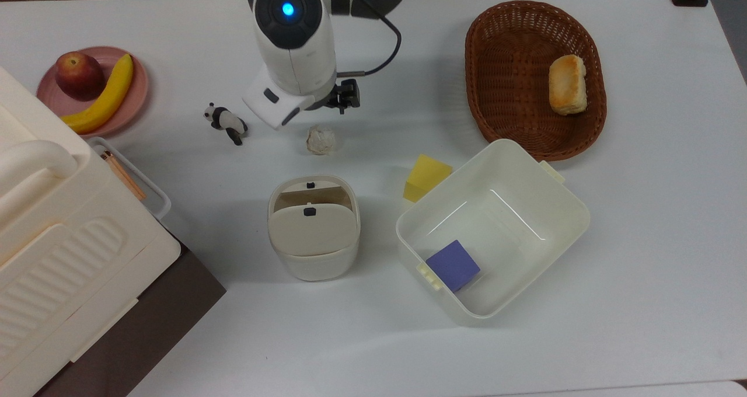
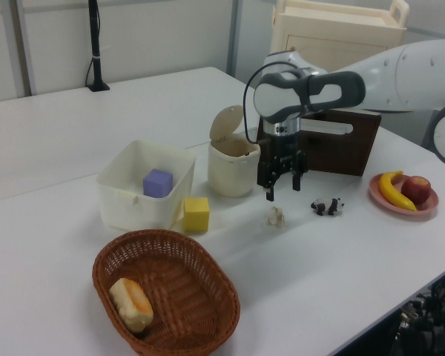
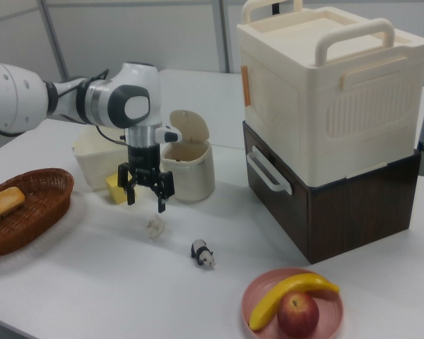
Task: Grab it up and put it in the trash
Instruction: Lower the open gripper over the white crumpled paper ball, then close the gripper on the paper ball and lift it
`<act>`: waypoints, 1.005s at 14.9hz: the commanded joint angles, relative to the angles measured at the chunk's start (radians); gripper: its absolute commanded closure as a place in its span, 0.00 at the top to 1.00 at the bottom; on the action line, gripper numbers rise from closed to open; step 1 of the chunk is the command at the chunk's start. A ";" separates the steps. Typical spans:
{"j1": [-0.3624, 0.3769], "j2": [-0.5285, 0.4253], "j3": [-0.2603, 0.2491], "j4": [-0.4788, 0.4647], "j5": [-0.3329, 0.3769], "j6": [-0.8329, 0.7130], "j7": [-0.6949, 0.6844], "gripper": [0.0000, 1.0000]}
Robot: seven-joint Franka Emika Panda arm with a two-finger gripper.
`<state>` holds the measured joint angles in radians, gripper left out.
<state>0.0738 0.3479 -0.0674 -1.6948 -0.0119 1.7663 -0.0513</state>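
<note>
The step in hand looks like the approach to the grasp: the black two-finger gripper [image 2: 282, 187] hangs with its fingers spread apart and nothing between them, tips pointing down at the white table [image 1: 642, 210]. To do it well, the arm should first bring the gripper square over the small crumpled ball of white paper [image 1: 320, 139], then lower straight until the 2 fingers straddle it, and close gently, since a soft wad like this can squash or slip out sideways. It should keep away from the black-and-white toy panda [image 1: 224, 122], which lies near the gripper on the top view's left.

The paper ball lies on the table just below the fingertips and apart from them; in the left view it sits under the gripper, and in the right view slightly to the right view's right of it. Beyond the paper ball from the gripper stands the small cream-white rounded plastic bin [image 1: 314, 236], its swing flap lid tipped open
</note>
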 commanded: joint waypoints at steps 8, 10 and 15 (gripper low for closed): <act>0.046 0.086 -0.005 -0.020 -0.082 0.071 0.077 0.91; 0.046 0.089 -0.005 -0.035 -0.082 0.079 0.077 0.83; 0.046 0.091 -0.005 -0.040 -0.082 0.146 0.091 0.59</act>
<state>0.1093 0.4605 -0.0669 -1.7034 -0.0717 1.8549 0.0061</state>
